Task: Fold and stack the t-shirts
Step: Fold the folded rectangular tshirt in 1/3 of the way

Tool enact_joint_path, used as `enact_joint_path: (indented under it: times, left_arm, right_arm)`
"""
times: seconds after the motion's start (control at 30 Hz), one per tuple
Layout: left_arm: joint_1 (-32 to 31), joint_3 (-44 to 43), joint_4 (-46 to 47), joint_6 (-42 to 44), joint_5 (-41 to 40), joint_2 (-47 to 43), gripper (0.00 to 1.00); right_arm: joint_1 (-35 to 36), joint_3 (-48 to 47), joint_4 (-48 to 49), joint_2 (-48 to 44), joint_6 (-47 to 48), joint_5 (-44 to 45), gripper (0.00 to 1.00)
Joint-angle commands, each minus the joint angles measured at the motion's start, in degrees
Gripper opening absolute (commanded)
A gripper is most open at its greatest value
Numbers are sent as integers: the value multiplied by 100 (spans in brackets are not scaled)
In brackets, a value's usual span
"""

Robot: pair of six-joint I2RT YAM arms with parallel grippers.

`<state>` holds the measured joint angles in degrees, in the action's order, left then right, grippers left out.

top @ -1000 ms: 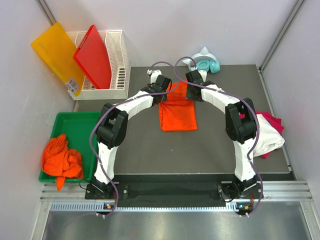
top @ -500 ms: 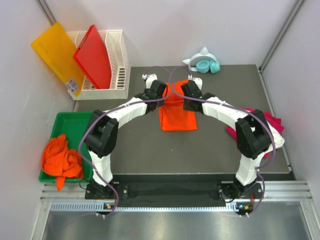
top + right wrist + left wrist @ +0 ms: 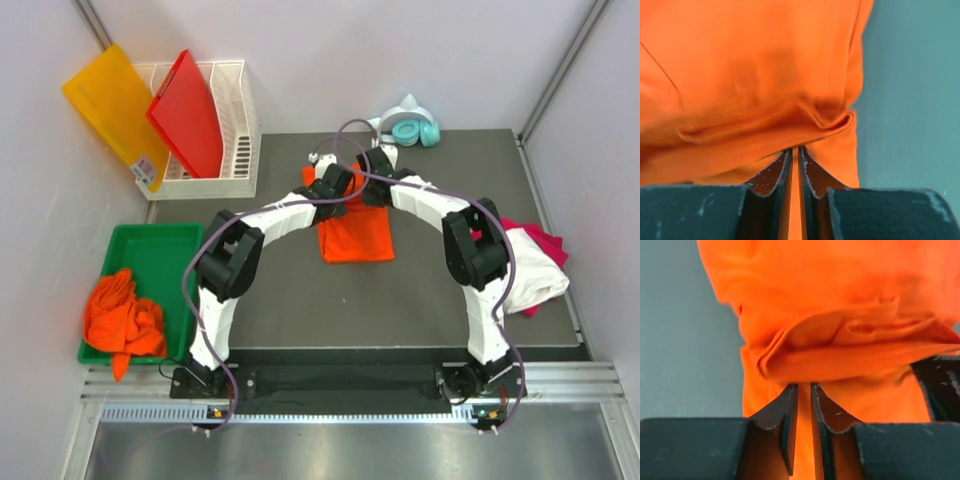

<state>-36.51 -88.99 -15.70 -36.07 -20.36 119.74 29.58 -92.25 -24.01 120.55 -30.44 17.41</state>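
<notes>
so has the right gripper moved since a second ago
Yes. In the top view the right gripper has come back from the teal headphones toward the arm bases, and slightly left, now shut on the fold across the middle of the orange t-shirt.

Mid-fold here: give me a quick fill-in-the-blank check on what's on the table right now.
1. The left pincer and right pincer both pinch the middle t-shirt, which is ___.
2. The crumpled shirts lie in the ___ tray.
3. The board standing inside the white basket is ___.
4. The white t-shirt lies on the robot's ___ side.
Missing words: orange; green; red; right.
</notes>
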Motion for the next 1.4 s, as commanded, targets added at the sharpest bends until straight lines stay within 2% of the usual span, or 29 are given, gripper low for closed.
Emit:
enact_joint_path:
  times: [0.0, 0.2, 0.37, 0.63, 0.77, 0.8, 0.93, 1.03, 1.07, 1.17, 1.3, 1.37]
  left_arm:
    - [118, -653, -82, 101, 41, 172, 21]
    - [364, -1040, -161, 74, 234, 523, 22]
    - [548, -1612, -704, 22, 313, 1112, 21]
    - [812, -1754, -970, 83, 340, 1228, 21]
    - [830, -1255, -523, 215, 121, 657, 23]
    - [830, -1113, -165, 224, 50, 482, 24]
    - [821, -445, 514, 320, 119, -607, 27]
    - [707, -225, 263, 277, 94, -1074, 31]
    - [663, -15, 217, 259, 102, -1172, 32]
    - [417, 791, 269, 268, 190, -1681, 38]
    - [-13, 1813, 331, 84, -107, -2226, 42]
    - [-329, 2165, 209, -92, -564, -2429, 43]
  right_arm:
    - [-67, -733, -104, 126, 117, 8, 9]
    - [-146, -1190, -279, 486, 134, -18, 13]
    - [-251, -1550, -525, 803, 134, -132, 16]
    - [-462, -1296, -500, 575, 222, -97, 19]
    - [-550, -1147, -272, 85, 284, 8, 18]
    - [-550, -1129, -227, -22, 319, 60, 18]
    - [-541, -928, -183, -654, 301, 114, 20]
    - [-445, -350, -157, -1252, 240, 17, 33]
    - [-375, -146, -104, -1532, 205, -9, 41]
    - [-165, 732, 36, -1972, 196, 8, 54]
    - [161, 1699, 46, -2378, 205, 358, 56]
    - [415, 2227, 72, -2693, 213, 570, 56]
